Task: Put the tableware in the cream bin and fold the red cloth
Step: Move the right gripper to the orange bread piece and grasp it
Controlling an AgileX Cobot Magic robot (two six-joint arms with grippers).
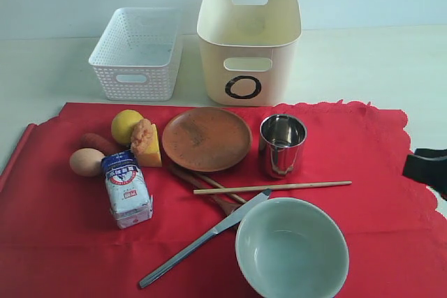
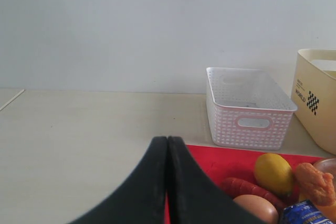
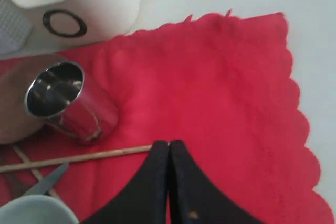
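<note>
The red cloth [image 1: 370, 172] lies spread flat under everything. On it are a brown plate [image 1: 206, 139], a steel cup [image 1: 282, 144], a pale bowl [image 1: 291, 249], a knife [image 1: 202, 239], chopsticks [image 1: 279, 187] and a wooden spoon [image 1: 209, 193] partly hidden under them. The cream bin [image 1: 248, 40] stands behind the cloth. My right gripper [image 1: 419, 167] hovers at the cloth's right edge, shut and empty; in the right wrist view its tips [image 3: 168, 144] sit over a chopstick's end [image 3: 79, 157], near the cup [image 3: 68, 100]. My left gripper [image 2: 167, 140] is shut and empty, off the cloth's left side.
A white lattice basket [image 1: 136, 54] stands left of the bin. A lemon [image 1: 126, 125], cheese wedge [image 1: 146, 143], sausage [image 1: 98, 142], egg [image 1: 86, 162] and packet [image 1: 127, 188] lie on the cloth's left part. Bare table surrounds the cloth.
</note>
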